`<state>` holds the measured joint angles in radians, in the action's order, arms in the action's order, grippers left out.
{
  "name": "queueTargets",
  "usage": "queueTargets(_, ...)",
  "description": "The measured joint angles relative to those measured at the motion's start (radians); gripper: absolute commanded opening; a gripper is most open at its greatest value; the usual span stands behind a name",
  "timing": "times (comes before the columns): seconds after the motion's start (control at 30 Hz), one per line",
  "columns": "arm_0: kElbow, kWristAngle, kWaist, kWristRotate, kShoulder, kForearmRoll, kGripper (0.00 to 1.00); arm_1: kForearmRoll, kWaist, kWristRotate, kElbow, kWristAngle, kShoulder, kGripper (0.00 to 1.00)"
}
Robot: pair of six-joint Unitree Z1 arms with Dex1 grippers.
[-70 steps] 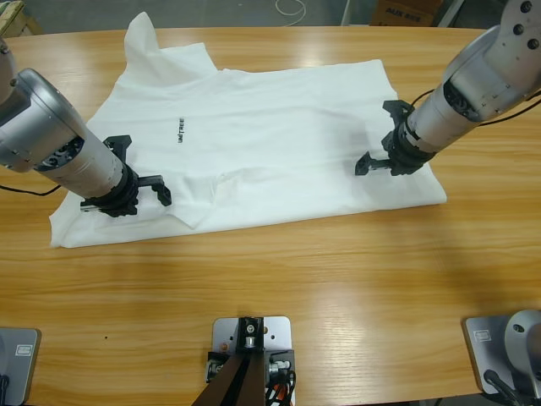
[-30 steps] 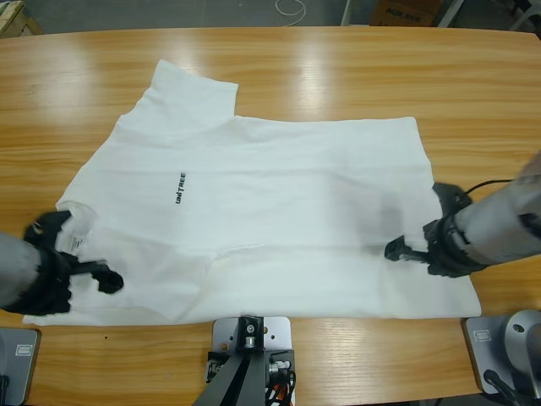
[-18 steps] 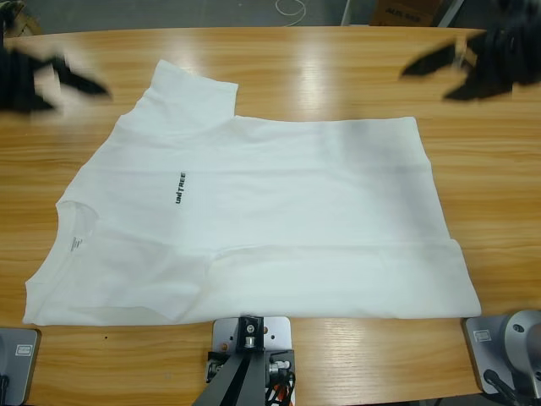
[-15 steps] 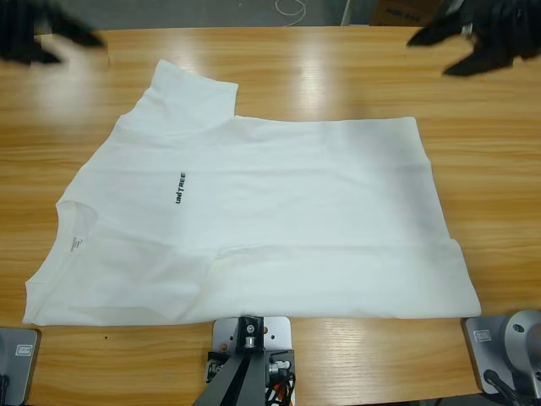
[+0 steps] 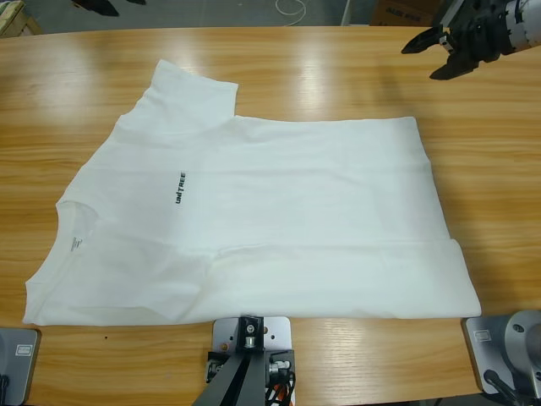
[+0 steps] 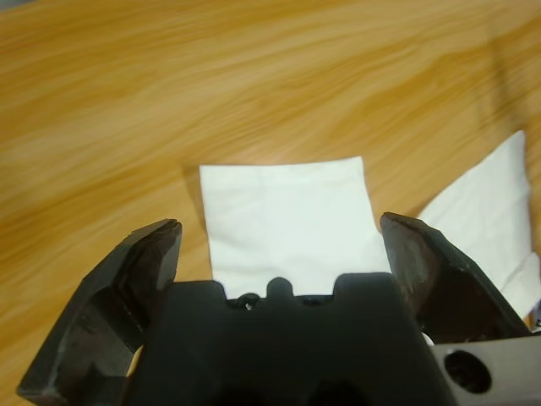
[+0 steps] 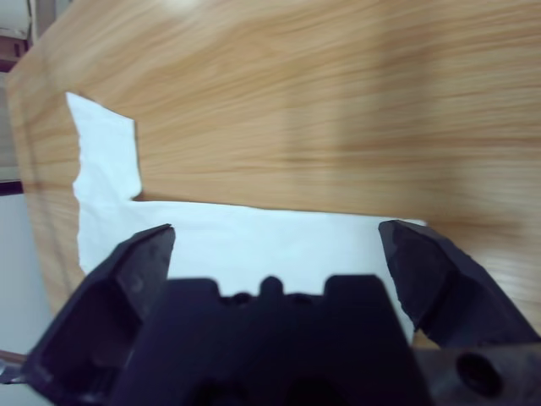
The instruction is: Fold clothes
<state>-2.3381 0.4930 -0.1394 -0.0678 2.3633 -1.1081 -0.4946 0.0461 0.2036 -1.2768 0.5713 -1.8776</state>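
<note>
- Right gripper (image 5: 428,57), seen from the high view, hangs spread above the bench's (image 5: 338,76) far right corner, well apart from the white T-shirt (image 5: 270,228), which lies flat with one sleeve sticking out at the far left.
- Left wrist view: left gripper (image 6: 283,245), jaws wide and empty, looks down on that sleeve (image 6: 287,224); a clean fold likely starts by pinching its outer edge.
- Right wrist view: jaws splayed, nothing held; the shirt's far edge (image 7: 254,237) lies beneath, so both should grip along one line.

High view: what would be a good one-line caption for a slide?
White T-shirt spread flat on the wooden table, one sleeve folded in, while the right gripper hovers open beyond the far edge.
</note>
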Motion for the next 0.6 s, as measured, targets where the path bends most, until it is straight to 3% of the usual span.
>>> queueTargets(0.23,-0.251,-0.121,-0.012,0.000,0.177,-0.129,1.000,0.006,0.006,-0.029,-0.022,0.000,-0.037,0.981)
queueTargets(0.6,-0.288,-0.163,-0.032,0.001,0.314,-0.187,0.977,0.028,0.009,-0.038,-0.022,0.000,-0.089,0.982)
